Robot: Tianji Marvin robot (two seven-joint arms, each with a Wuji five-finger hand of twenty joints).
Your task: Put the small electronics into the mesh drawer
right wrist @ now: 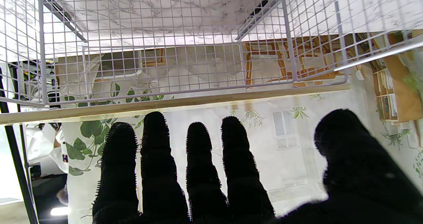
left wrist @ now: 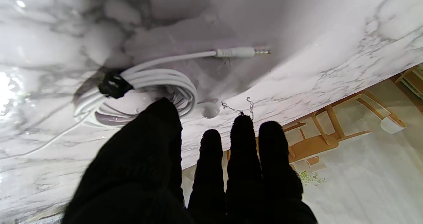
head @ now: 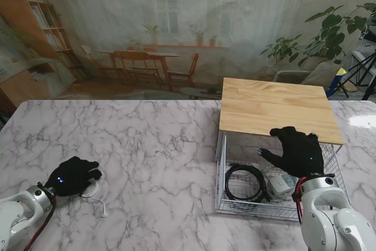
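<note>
The right robot hand [right wrist: 231, 177], fingers spread and holding nothing, faces the white mesh drawer [right wrist: 158, 52].

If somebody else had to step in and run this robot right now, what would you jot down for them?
Left hand: open, palm down over the coiled white cable on the marble table, fingers not closed on it.
Right hand: open and empty, spread over the pulled-out mesh drawer under the wooden top.
Done: a coiled black cable and a small white device lie in the drawer.
Left: grasp the white cable and carry it across to the drawer. Whether the drawer must then be pushed shut, I cannot say.
</note>
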